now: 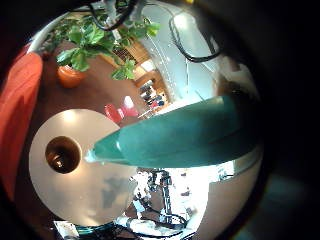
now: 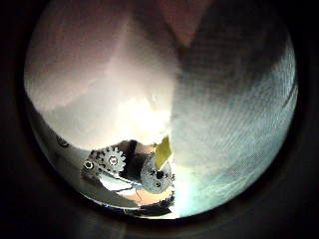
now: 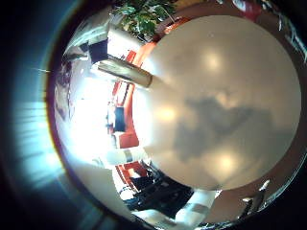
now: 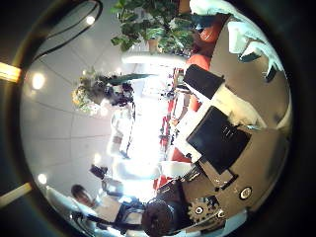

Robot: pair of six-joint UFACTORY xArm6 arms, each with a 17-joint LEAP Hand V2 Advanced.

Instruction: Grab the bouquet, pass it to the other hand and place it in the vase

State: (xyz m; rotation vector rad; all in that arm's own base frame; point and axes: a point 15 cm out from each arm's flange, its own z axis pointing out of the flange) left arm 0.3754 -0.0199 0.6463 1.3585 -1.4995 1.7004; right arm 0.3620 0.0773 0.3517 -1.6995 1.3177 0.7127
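The bouquet's wrapped stem (image 1: 185, 135) crosses the left little finger side palm view close to the palm. Its wrapping (image 2: 219, 110) fills the left thumb side palm view, with my left hand's geared fingers (image 2: 125, 167) against it. The vase (image 1: 62, 153) stands on a round table (image 1: 105, 190) below, its mouth facing up. In the right thumb side palm view the bouquet's flowers (image 4: 87, 94) show held up in the air, away from my right hand (image 4: 212, 133), whose fingers are straight and hold nothing. The right little finger side palm view shows the vase (image 3: 125, 69) near the table's (image 3: 216, 105) edge.
A potted plant (image 1: 90, 45) stands on the floor past the table and also shows in the right thumb side palm view (image 4: 158, 28). A chair (image 1: 18, 100) stands beside the table. Chairs (image 4: 202, 59) stand further off in the room.
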